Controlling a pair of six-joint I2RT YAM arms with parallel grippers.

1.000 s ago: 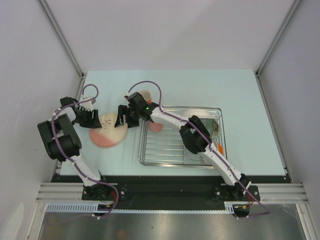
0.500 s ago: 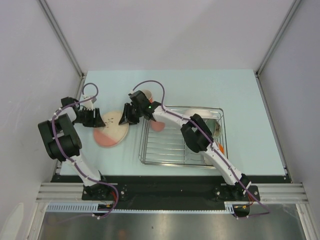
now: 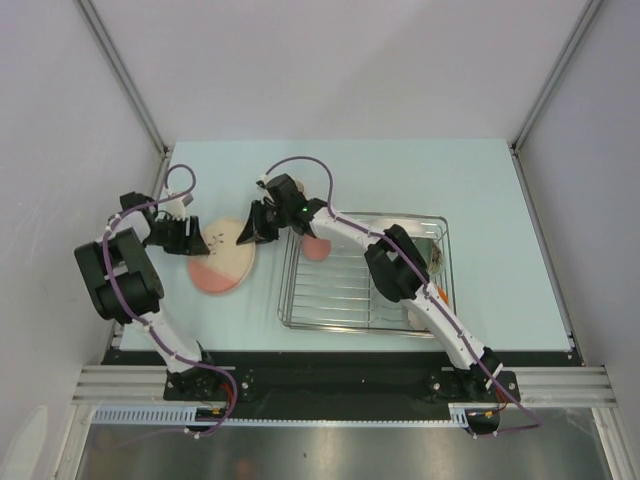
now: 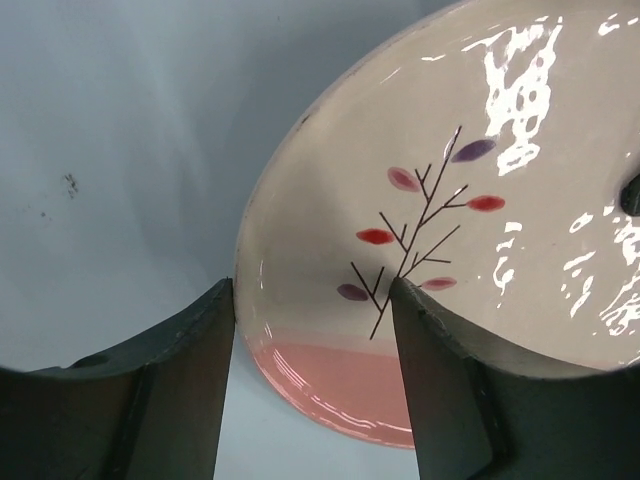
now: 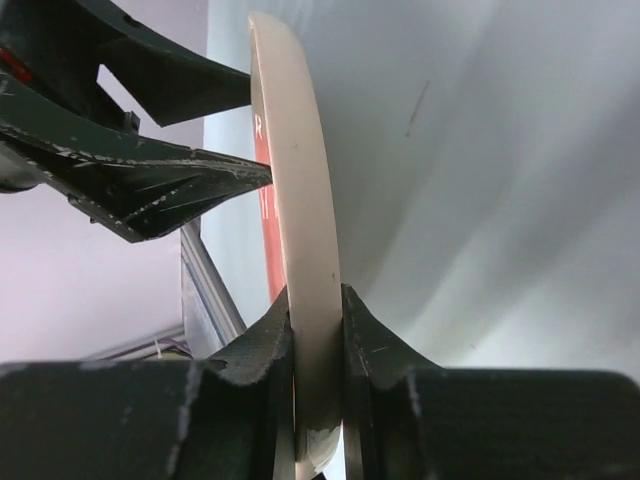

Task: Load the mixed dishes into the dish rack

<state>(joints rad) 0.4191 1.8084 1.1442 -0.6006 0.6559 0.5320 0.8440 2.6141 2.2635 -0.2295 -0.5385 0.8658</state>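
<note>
Plate point(image 3: 220, 258) is gripped by its rim in the closed right end effector point(image 5: 317, 312). Left end effector point(image 4: 311, 292) is held wide open at the opposite rim.

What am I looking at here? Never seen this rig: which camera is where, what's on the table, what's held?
Two small robot arms are bolted at the near edge of a table, each ending in a two-finger gripper. One picture looks down from above and behind them. The other two come from a camera on each wrist, with that arm's own fingers in view. On the table sit a wire dish rack, with a few dishes in it, and a cream-pink leaf-motif plate to its left. The right gripper is shut on the plate's rim; its wrist view shows the plate edge-on between the fingers. The left gripper is open, fingers spread at the plate's other edge, not pinching it.
</note>
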